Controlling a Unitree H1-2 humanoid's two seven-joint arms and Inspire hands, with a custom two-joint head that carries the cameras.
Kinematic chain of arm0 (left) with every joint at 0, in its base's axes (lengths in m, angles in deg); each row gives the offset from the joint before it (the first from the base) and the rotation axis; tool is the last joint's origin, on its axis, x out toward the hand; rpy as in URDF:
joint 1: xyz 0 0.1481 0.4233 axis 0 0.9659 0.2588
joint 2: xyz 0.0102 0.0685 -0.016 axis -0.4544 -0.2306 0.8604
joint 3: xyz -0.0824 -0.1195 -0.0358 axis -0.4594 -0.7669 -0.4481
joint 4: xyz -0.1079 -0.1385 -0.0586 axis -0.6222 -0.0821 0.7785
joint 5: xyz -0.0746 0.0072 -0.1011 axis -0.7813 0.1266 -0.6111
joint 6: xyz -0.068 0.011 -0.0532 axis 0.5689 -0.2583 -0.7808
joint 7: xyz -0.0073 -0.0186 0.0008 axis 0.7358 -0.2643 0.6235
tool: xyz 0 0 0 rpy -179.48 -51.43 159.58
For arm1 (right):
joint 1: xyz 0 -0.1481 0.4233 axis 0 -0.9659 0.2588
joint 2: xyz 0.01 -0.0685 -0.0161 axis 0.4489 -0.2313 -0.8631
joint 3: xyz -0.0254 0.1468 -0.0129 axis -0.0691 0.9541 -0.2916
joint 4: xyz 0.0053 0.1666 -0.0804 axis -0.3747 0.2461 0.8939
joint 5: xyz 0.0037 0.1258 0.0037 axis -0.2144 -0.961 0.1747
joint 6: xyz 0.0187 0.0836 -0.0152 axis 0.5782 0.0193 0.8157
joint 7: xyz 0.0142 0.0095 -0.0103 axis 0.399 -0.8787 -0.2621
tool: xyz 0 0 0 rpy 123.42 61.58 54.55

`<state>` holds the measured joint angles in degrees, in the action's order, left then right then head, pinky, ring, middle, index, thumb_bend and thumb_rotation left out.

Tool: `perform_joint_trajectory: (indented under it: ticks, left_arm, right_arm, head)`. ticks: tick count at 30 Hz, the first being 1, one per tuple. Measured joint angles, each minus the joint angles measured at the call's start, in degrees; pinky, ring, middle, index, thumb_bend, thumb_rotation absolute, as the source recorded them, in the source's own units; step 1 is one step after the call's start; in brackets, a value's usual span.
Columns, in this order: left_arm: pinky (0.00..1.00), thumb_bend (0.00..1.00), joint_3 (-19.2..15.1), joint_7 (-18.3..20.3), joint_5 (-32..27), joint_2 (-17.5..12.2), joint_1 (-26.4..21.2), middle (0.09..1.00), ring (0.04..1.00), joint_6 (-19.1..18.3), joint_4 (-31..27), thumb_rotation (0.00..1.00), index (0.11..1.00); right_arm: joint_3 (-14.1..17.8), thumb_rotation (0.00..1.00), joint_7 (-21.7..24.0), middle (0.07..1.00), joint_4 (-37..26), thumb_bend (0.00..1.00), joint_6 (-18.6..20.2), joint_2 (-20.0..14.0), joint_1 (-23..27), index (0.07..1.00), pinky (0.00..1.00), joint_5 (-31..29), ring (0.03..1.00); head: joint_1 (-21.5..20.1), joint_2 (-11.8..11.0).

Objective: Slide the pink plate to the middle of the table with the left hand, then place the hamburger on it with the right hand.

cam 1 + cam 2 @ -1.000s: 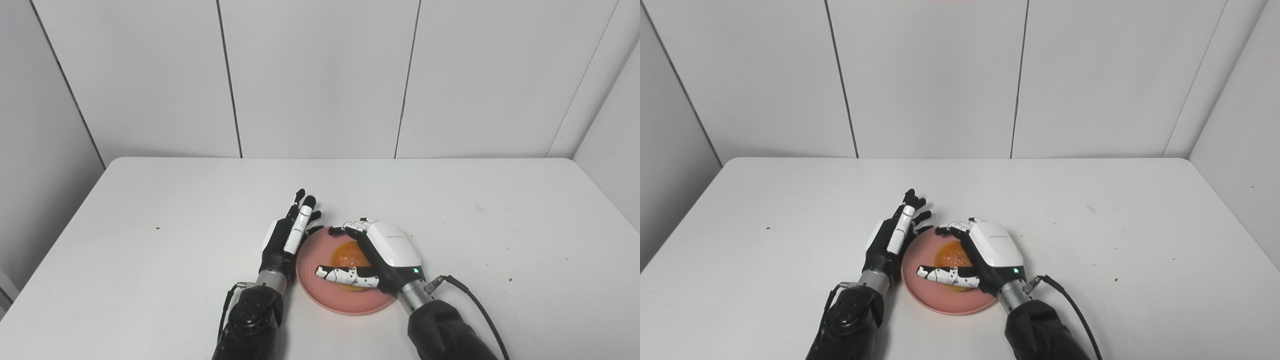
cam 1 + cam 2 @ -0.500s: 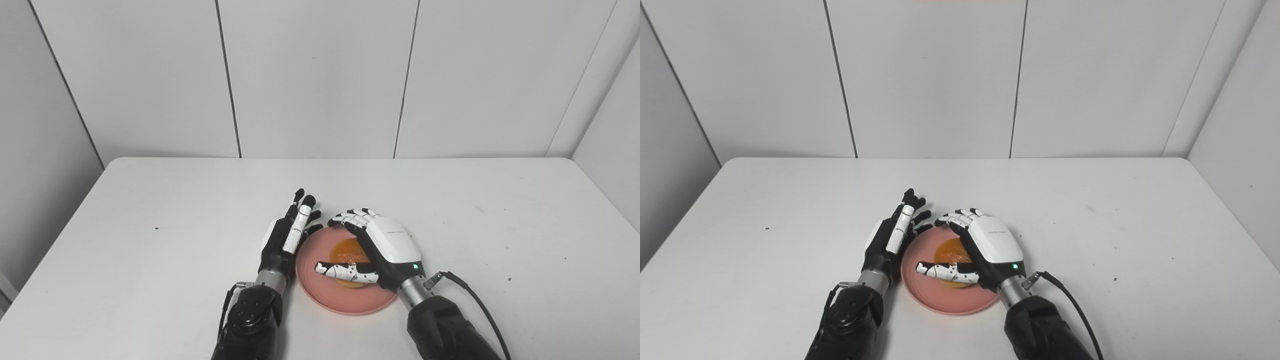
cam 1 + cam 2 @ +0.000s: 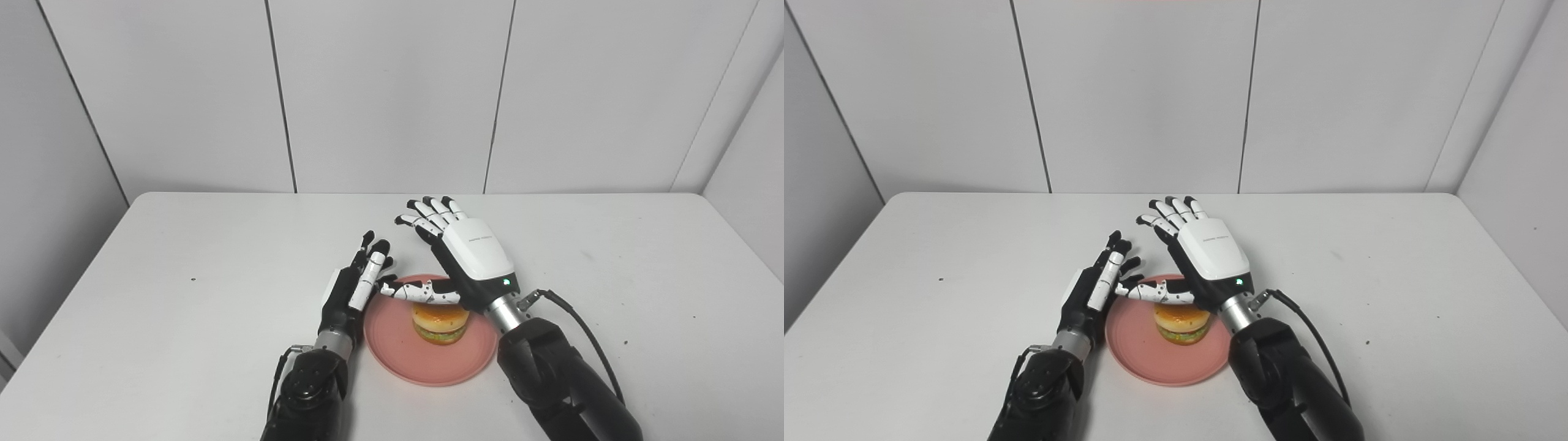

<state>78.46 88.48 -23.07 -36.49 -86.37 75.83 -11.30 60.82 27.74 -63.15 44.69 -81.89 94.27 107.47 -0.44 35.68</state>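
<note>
**Ana:** Both hands are up at the plate, and look at that: the hamburger [image 3: 440, 323] sits upright on the pink plate [image 3: 392, 349], a touch right of its middle, with nothing gripping it.

**Ben:** Right hand [image 3: 467, 260] is spread wide, fingers fanned and empty, hovering above and behind the burger. Only its thumb reaches out low, across the plate's far rim.

**Ana:** And the left hand [image 3: 354, 289]?

**Ben:** Flat, fingers straight and apart, holding nothing, standing on edge just beside the plate's left rim. Whether it touches the rim, I can't tell from either eye.

**Ana:** The plate lies near the table's [image 3: 184, 257] middle from side to side, towards the near edge. Looks to me like the job is all but done. What could spoil it?

**Ben:** That thumb. If the right arm pulls straight back and low, the thumb or wrist could clip the bun and topple it. Lifting first would be safer. And a nudge from the left hand could shove the plate off its spot.
</note>
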Motion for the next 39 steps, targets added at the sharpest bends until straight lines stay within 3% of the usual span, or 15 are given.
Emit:
perform_joint_trajectory:
  ticks: [3, 5, 10, 16, 19, 23, 30, 39]
  left_arm:
    - [0.90, 0.81, 0.15, -0.94, 0.85, 0.07, 0.03, 0.976, 0.913, 0.10, -0.04, 0.89, 1.000]
    - [0.96, 0.82, -0.18, -1.95, 1.08, 0.60, 0.12, 0.969, 0.920, 0.22, -0.15, 0.88, 0.987]
    - [0.85, 0.87, -1.12, -5.19, 1.69, 2.37, 1.26, 0.943, 0.911, 4.37, -0.10, 0.82, 0.933]
    - [0.87, 0.85, -0.72, -11.34, 7.35, 3.36, 3.10, 0.934, 0.940, 11.98, 1.33, 0.85, 0.900]
    - [0.99, 0.77, 0.14, -14.92, 11.98, 3.17, 3.53, 0.964, 0.982, 16.56, 1.80, 0.91, 0.909]
    - [1.00, 0.77, 0.71, -16.65, 14.14, 2.03, 3.92, 0.994, 0.999, 20.84, 1.67, 0.92, 0.929]
    - [1.00, 0.76, 1.06, -16.41, 14.66, 1.12, 5.27, 1.000, 1.000, 20.93, -0.23, 0.94, 0.977]
    - [1.00, 0.80, 1.27, -12.24, 13.28, 0.15, 5.46, 1.000, 1.000, 15.69, -0.94, 0.96, 1.000]
  right_arm:
    - [1.04, 1.00, -0.01, 0.906, 0.01, 0.94, 0.00, 0.07, 0.01, 0.790, 0.93, -1.08, 0.923]
    - [2.94, 1.00, -0.06, 0.895, -0.02, 0.93, 0.00, 0.43, -0.23, 0.787, 0.91, -3.30, 0.905]
    - [9.76, 0.93, -0.07, 0.861, -0.02, 0.82, -0.22, 2.74, -3.22, 0.783, 0.72, -14.32, 0.847]
    - [15.27, 1.00, 2.73, 0.848, 0.03, 0.80, -0.25, 4.54, -8.24, 0.803, 0.76, -28.03, 0.839]
    - [20.80, 1.00, 3.60, 0.856, -0.60, 0.86, -0.05, 7.09, -9.34, 0.820, 0.85, -37.04, 0.857]
    - [27.08, 1.00, 3.47, 0.864, -1.50, 0.82, 0.52, 10.68, -10.23, 0.831, 0.89, -47.06, 0.865]
    - [30.44, 0.98, 3.42, 0.871, 2.00, 0.82, 0.41, 11.78, -11.92, 0.827, 0.91, -52.88, 0.881]
    - [30.60, 0.96, 3.44, 0.882, 3.80, 0.83, -0.68, 11.77, -13.78, 0.827, 0.94, -54.07, 0.895]
  head:
    - [0.17, 0.00]
    - [0.26, 0.09]
    - [0.26, 0.26]
    - [0.44, 0.35]
    - [0.35, 0.26]
    - [0.18, 0.18]
    - [0.09, 0.70]
    - [0.00, 0.88]
